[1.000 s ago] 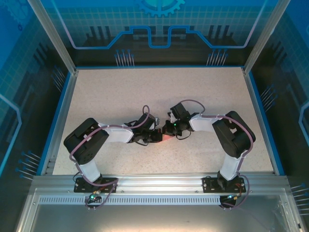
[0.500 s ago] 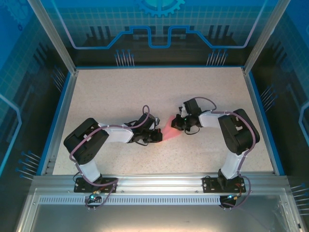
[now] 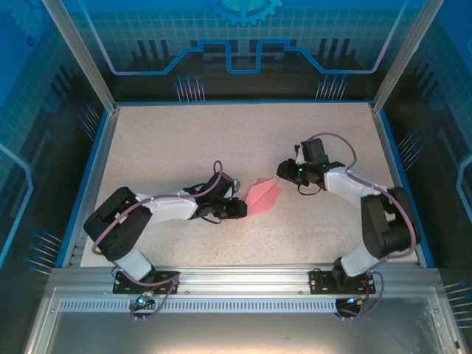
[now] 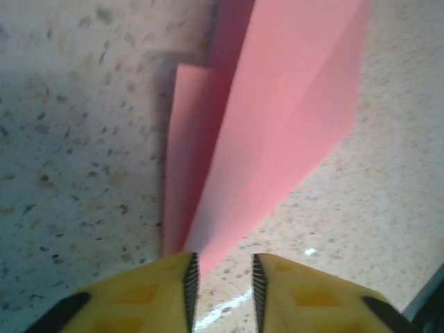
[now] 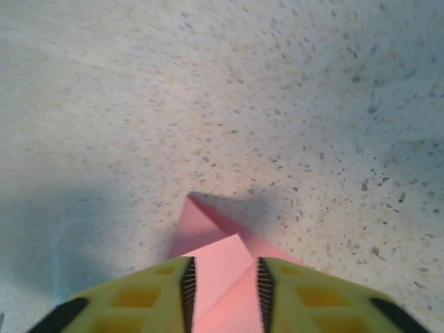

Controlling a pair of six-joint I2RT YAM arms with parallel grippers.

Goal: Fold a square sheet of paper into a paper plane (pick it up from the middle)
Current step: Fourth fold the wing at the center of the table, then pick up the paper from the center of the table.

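- Paper plane (image 3: 262, 198), pink-red with lengthwise creases, lies on your speckled counter (image 3: 184, 140) near the middle, between the two hands.
- Left hand (image 3: 236, 209) sits at the plane's narrow end. Its yellow fingers (image 4: 139, 298) stand apart, bare counter shows in the gap, and nothing is clamped.
- Right hand (image 3: 285, 171) sits just beside the plane's wide end. Its fingers (image 5: 132, 298) are also apart, and in your right wrist view pink paper shows through the gap, one pointed corner aimed away.

Pink-red paper plane (image 3: 262, 198), beige speckled table (image 3: 184, 140), yellow fingers (image 4: 132, 297)
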